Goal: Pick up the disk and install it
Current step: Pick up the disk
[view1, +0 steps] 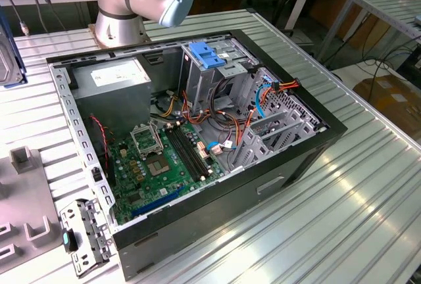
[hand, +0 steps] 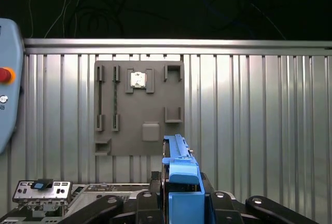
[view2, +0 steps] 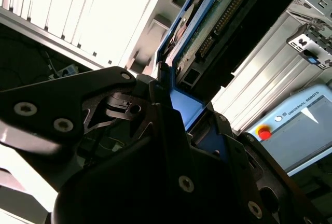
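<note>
Surface: ribbed aluminium table [hand: 259, 120] with a dark floor and loose cables past its far edge.
Gripper: the gripper [hand: 181, 192] has its black fingers [view2: 104, 97] clamped on the disk [hand: 179, 156], pinching the blue carrier rail at its near end.
Disk place: between the fingers, with the table behind it.
Disk axis: it stands on edge in the first wrist view, its thin side to the camera. The long axis runs straight out from the gripper toward the grey fixture plate [hand: 139, 110].
Disk look: blue plastic rails frame it. The second wrist view shows the green circuit-board side and a row of connector pins [view2: 218, 22].
Nearby: small metal bracket with a blue latch [hand: 41, 190]; light-blue pendant with a red button [view2: 290, 130].
Case: open computer case [view1: 197, 133] on the table, holding a grey power-supply box [view1: 115, 77].
Writing: the white sticker on the power-supply box is too small to read.
</note>
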Tool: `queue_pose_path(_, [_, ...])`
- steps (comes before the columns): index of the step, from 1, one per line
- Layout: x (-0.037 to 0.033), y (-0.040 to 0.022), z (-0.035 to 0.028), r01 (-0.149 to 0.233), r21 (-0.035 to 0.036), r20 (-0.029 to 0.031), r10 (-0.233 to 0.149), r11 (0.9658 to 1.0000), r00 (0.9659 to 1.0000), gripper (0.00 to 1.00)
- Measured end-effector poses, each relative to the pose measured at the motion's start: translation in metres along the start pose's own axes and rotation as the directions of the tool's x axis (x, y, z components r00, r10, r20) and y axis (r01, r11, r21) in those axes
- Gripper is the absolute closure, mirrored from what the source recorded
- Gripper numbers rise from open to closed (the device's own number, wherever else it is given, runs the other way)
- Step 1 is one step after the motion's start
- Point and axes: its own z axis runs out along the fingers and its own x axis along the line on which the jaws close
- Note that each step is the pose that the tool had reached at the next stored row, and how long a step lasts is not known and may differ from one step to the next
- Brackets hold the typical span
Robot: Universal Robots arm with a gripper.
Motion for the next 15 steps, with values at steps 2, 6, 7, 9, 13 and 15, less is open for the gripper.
queue_pose_path(2, [0.0, -0.0014, -0.0001, 0.0, -0.0001, 0.0, 0.0, 1.0, 1.0, 0.63])
queue_pose_path(6, [0.0, -0.0036, -0.0001, 0.0, 0.0, 0.0, 0.0, 1.0, 1.0, 0.63])
queue_pose_path(7, [0.0, -0.0041, -0.0001, 0.0, -0.0001, 0.0, 0.0, 1.0, 1.0, 0.63])
queue_pose_path(9, [0.0, -0.0052, -0.0002, 0.0, -0.0001, 0.0, 0.0, 1.0, 1.0, 0.63])
queue_pose_path(13, [0.0, -0.0074, -0.0002, 0.0, 0.0001, 0.0, 0.0, 1.0, 1.0, 0.63])
queue_pose_path(15, [0.0, -0.0088, -0.0003, 0.0, 0.0, 0.0, 0.0, 1.0, 1.0, 0.63])
